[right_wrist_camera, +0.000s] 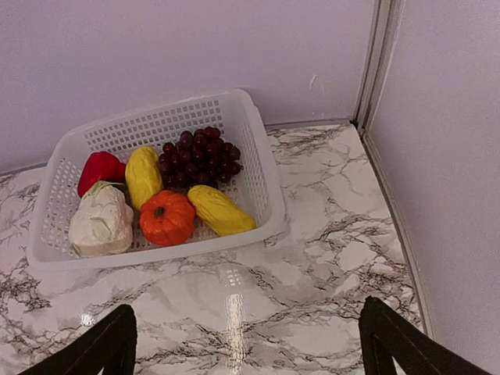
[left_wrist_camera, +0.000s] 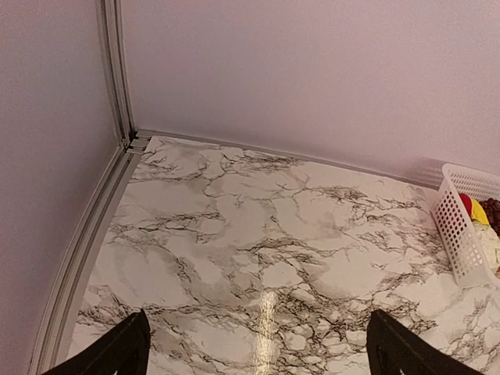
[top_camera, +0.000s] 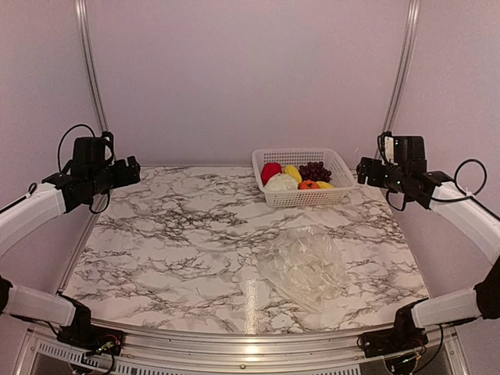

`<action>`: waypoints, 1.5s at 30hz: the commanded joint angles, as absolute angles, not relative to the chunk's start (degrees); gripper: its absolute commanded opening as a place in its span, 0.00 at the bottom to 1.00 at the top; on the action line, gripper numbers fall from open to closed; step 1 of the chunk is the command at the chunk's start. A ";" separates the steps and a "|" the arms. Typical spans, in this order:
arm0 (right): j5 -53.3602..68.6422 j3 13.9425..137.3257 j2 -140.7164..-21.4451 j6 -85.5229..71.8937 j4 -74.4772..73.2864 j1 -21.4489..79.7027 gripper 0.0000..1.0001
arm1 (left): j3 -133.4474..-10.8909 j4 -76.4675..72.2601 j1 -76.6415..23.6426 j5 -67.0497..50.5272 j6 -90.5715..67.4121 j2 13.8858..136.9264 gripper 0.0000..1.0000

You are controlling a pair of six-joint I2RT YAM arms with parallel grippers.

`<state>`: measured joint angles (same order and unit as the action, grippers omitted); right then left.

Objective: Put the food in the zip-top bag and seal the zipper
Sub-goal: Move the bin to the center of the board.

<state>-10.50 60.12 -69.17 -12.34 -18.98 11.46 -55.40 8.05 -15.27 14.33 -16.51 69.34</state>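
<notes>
The food lies in a white perforated basket (top_camera: 337,168): red pepper (right_wrist_camera: 100,169), two yellow pieces (right_wrist_camera: 221,211), dark grapes (right_wrist_camera: 195,152), an orange fruit (right_wrist_camera: 167,218) and a pale white-green vegetable (right_wrist_camera: 101,222). The clear crinkly zip-top bag (top_camera: 305,266) lies flat on the marble table in front of the basket; its zipper cannot be made out. My left gripper (left_wrist_camera: 258,348) is open and empty, raised at the far left. My right gripper (right_wrist_camera: 246,344) is open and empty, raised to the right of the basket.
The marble table (top_camera: 172,234) is bounded by a back wall and metal corner rails (top_camera: 90,70). In the left wrist view the basket's end (left_wrist_camera: 457,230) shows at the right edge.
</notes>
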 commanded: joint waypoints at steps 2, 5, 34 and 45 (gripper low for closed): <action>-6.04 56.93 -66.98 -12.98 -16.46 9.89 0.97 | -57.70 7.59 -17.46 13.39 -17.38 70.42 0.99; 3.13 54.96 -66.21 -11.39 -12.34 9.57 0.92 | -58.27 7.64 -19.96 12.45 -16.90 71.04 0.99; 6.50 87.64 -104.46 -8.19 -20.45 28.12 0.48 | -57.11 19.68 -32.86 -8.07 -27.26 69.10 0.90; 10.95 104.67 -122.43 -12.64 -23.05 32.36 0.56 | -57.11 23.20 -33.13 -9.59 -26.84 65.51 0.90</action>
